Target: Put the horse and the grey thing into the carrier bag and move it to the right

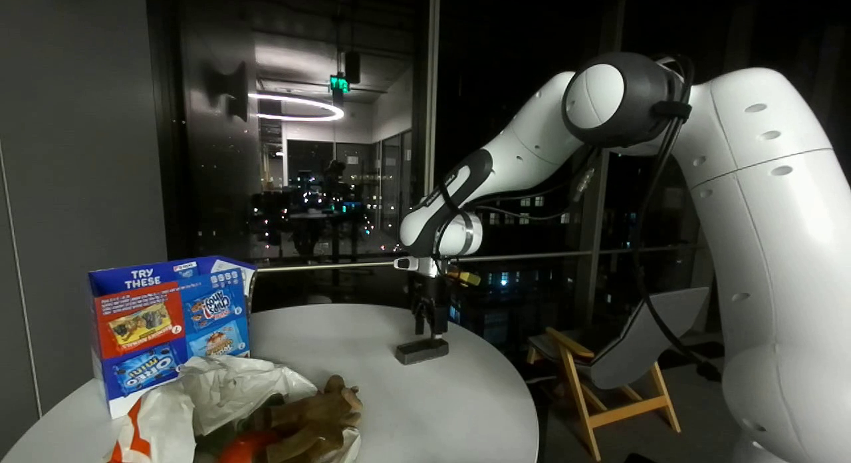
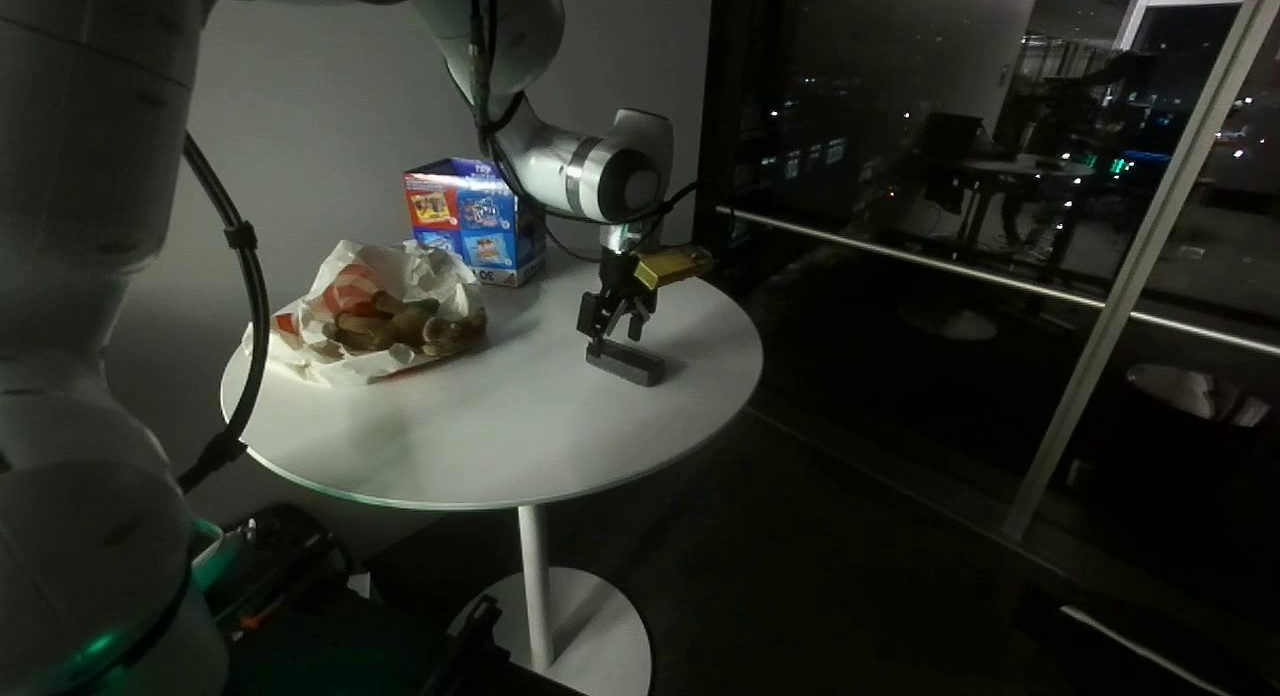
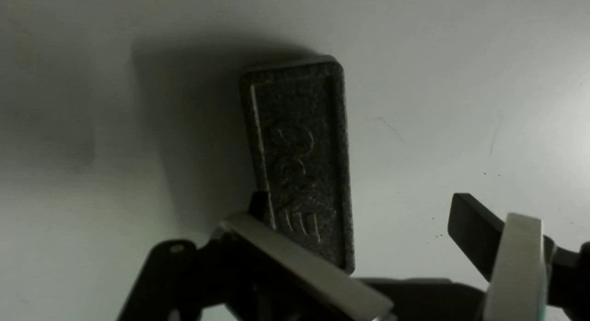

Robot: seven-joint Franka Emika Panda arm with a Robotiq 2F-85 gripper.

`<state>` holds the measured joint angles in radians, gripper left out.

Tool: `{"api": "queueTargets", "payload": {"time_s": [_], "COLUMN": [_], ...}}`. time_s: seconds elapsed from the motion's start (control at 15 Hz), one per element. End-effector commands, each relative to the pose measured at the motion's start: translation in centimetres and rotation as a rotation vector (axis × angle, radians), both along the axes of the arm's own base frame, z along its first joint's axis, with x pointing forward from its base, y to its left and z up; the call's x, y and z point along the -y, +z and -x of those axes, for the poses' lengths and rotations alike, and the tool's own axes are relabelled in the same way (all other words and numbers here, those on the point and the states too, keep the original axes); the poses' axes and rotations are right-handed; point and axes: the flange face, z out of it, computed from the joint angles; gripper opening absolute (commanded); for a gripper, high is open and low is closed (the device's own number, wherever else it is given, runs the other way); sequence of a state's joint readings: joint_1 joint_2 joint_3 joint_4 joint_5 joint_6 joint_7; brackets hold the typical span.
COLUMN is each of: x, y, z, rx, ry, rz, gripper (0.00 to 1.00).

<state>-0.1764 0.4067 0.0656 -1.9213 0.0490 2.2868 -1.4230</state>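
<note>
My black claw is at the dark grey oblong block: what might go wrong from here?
1. In the wrist view the open black claw sits off-centre: one finger by the edge of the dark grey oblong block, the other well clear, so closing may shove or twist it.
2. The brown toy horse lies at the mouth of the crumpled orange-striped white plastic bag, so it might tumble out when that bag moves.

The white arm point(image 1: 784, 263) is standing tall, bending at its dark elbow point(image 1: 635, 100), and its forearm point(image 1: 532, 147) is sloping down to the wrist point(image 1: 459, 235). Beneath that, the black gripper point(image 3: 359, 209) is pointing downward, its jaws standing wide apart; both fingers point(image 3: 477, 233) are showing low in the wrist view.
</note>
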Motion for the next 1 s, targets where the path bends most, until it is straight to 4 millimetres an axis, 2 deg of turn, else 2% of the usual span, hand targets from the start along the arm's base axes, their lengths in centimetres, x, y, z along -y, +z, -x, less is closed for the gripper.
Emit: {"api": "queueTargets", "payload": {"time_s": [0.0,0.67,0.73,0.8,0.93], "x": [0.1,0.4,0.4,0.4,0.3], "y": [-0.9,-3.3,-3.4,-3.4,-3.3], "z": [-0.8,-1.9,-2.0,-2.0,-2.1], "rx": [0.045,0.214,0.225,0.233,0.254], "ry": [0.061,0.107,0.110,0.113,0.099], "rz": [-0.040,0.055,0.060,0.065,0.072], "gripper": [1.00,1.00,0.75,0.74,0.59]}}
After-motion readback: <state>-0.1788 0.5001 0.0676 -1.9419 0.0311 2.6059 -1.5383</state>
